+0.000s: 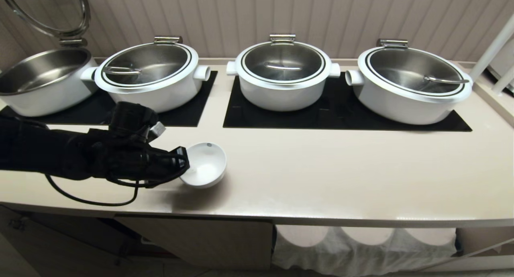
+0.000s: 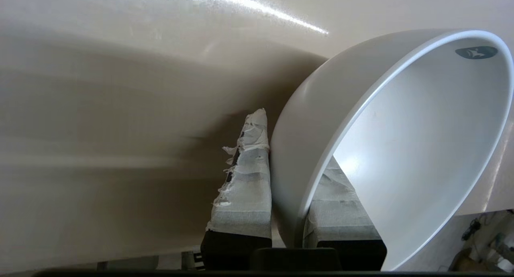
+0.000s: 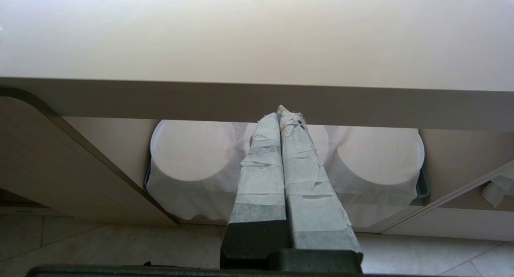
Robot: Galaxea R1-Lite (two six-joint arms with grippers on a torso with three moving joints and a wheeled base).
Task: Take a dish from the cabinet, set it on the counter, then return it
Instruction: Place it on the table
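Stretching across the whole head view is the counter (image 1: 321,176), cream and smooth, with the cabinet (image 1: 200,241) below its front edge. At twelve o'clock on the worktop stand four big white pots (image 1: 283,74) on black glass panels (image 1: 341,108), the one at ten o'clock with its lid up. Reaching in from nine o'clock, the left gripper (image 1: 182,164) pinches the rim of the bowl (image 1: 205,164), one padded finger (image 2: 247,188) outside the wall and one inside, the bowl tilted over the counter's near-left part. Parked low before the cabinet, the right gripper (image 3: 283,112) has its fingers pressed together, holding nothing.
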